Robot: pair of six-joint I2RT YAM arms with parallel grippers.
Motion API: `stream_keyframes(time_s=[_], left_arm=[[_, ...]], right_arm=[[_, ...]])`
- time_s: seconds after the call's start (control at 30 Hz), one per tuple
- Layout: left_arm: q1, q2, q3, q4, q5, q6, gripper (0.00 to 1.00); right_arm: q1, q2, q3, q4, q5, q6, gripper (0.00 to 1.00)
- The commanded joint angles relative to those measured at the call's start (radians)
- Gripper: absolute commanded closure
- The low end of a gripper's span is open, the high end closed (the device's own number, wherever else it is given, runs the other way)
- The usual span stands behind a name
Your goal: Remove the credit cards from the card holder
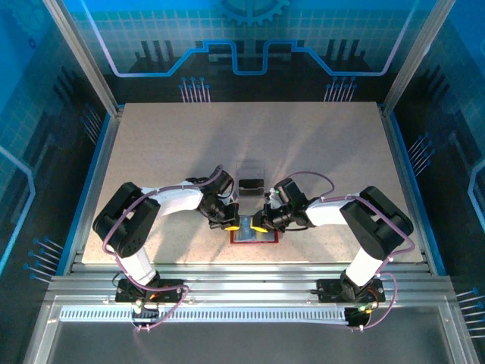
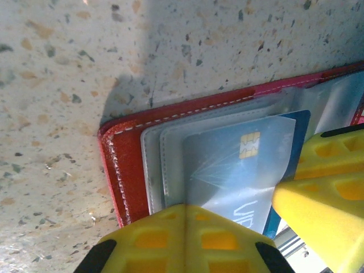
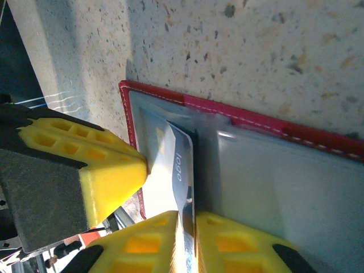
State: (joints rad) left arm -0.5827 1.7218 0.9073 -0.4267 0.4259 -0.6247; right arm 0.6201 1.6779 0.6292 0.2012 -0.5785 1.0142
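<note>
The red card holder (image 2: 122, 165) lies open and flat, white stitching along its edge, pale grey pockets facing up. A light blue credit card (image 2: 239, 165), gold chip showing, sticks partway out, its uncovered edge a darker blue.

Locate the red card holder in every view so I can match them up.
Top external: card holder lies open at the centre, close to the table's near edge, between the two arms.
Left wrist: centre to right, its red stitched corner at left.
Right wrist: slanting across the middle, red rim on top; right pincer is open around a credit card from it.
Shared landmark: red rim around pale grey pockets.
</note>
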Motion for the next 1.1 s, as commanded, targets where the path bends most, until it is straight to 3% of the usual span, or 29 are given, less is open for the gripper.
stream_keyframes(time_s=[0.0, 0.47, 1.07], left_arm=[[-0.005, 0.025, -0.021, -0.061, -0.036, 0.023, 1.0], [-0.006, 0.021, -0.021, -0.064, -0.039, 0.023, 1.0], [-0.007, -0.011, -0.021, -0.081, -0.048, 0.02, 1.0]], right_arm=[[-0.016, -0.025, -0.016, 0.019, -0.022, 0.007, 0.87], [-0.028, -0.065, -0.025, -0.015, -0.017, -0.008, 0.93], [-0.077, -0.177, 0.031, -0.37, 0.08, -0.17, 0.94]])
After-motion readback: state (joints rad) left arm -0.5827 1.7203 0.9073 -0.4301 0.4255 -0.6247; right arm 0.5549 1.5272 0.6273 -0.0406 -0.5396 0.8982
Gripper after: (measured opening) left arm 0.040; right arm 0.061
